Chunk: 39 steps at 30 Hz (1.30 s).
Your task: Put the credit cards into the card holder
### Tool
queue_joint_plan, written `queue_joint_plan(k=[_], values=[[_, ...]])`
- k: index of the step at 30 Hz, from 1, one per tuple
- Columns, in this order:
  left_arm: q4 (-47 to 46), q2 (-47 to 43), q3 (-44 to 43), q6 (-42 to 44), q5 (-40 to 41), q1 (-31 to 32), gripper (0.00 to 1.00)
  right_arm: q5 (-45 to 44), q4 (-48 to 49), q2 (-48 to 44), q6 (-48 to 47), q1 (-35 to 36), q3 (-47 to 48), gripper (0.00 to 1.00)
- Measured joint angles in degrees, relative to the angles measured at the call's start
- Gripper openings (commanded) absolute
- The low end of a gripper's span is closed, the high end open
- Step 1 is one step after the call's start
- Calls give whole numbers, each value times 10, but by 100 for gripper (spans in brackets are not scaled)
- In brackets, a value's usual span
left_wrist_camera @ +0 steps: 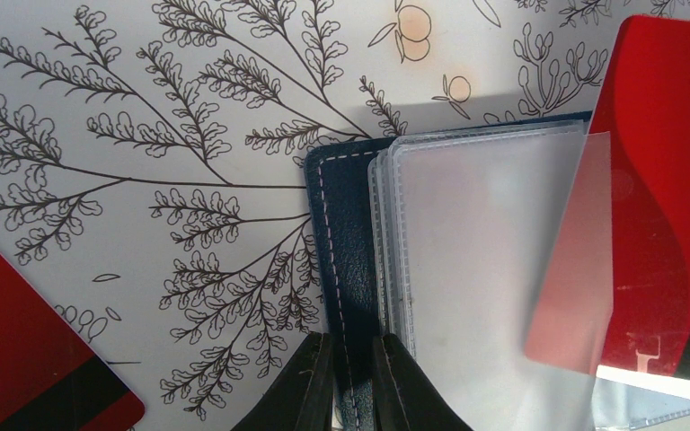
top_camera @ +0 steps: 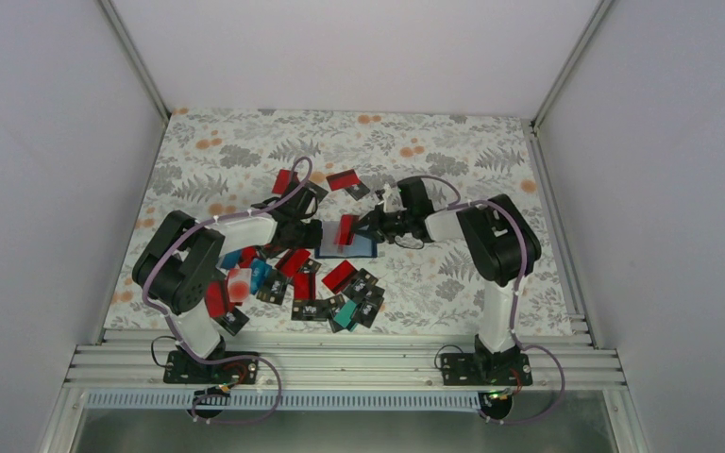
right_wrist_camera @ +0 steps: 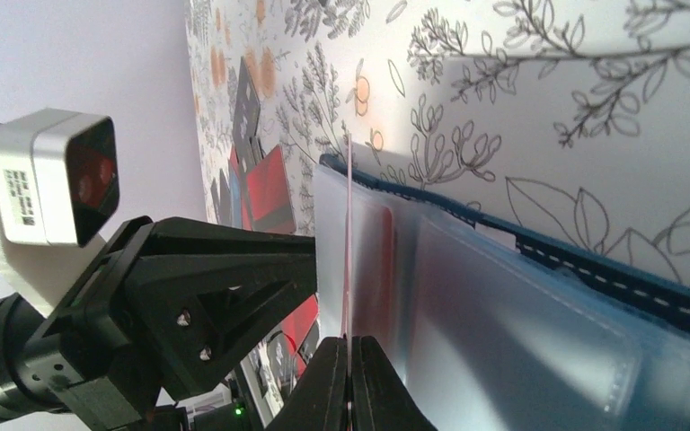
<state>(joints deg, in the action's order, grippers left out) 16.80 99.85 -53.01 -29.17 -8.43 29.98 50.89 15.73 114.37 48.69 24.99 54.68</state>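
Observation:
The card holder (top_camera: 359, 249) lies open mid-table, navy blue with clear sleeves (left_wrist_camera: 467, 269). My left gripper (top_camera: 316, 234) is part open around its stitched navy left edge (left_wrist_camera: 349, 251), one finger on each side. My right gripper (top_camera: 366, 229) is shut on a red credit card (top_camera: 347, 229), which it holds on edge over the holder. In the left wrist view this red card (left_wrist_camera: 660, 180) has its lower part behind a lifted clear sleeve. In the right wrist view the card (right_wrist_camera: 348, 242) shows edge-on, rising from the shut right gripper (right_wrist_camera: 352, 359) beside the sleeves (right_wrist_camera: 521, 332).
Several more credit cards (top_camera: 311, 288), red, black, teal and blue, lie scattered in front of the holder. Two red ones (top_camera: 343, 179) rest behind it. One red card (left_wrist_camera: 27, 359) lies left of the left gripper. White walls enclose the floral table; a metal rail (top_camera: 340, 363) runs along the near edge.

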Motion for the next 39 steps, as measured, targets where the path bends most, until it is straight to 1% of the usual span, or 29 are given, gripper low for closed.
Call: queue_joint_plan(k=[6,16,34,39], values=[[0,0,0,0,0,0,14,4,-2,0,0,3,-8,4],[0,0,0,0,0,0,14,28,-33,0,-31,6,-5,4],[-9,-3,7,0,0,0,14,44,-57,47,-35,27,54,4],[-9,-3,7,0,0,0,14,59,-87,64,-61,28,81,4]])
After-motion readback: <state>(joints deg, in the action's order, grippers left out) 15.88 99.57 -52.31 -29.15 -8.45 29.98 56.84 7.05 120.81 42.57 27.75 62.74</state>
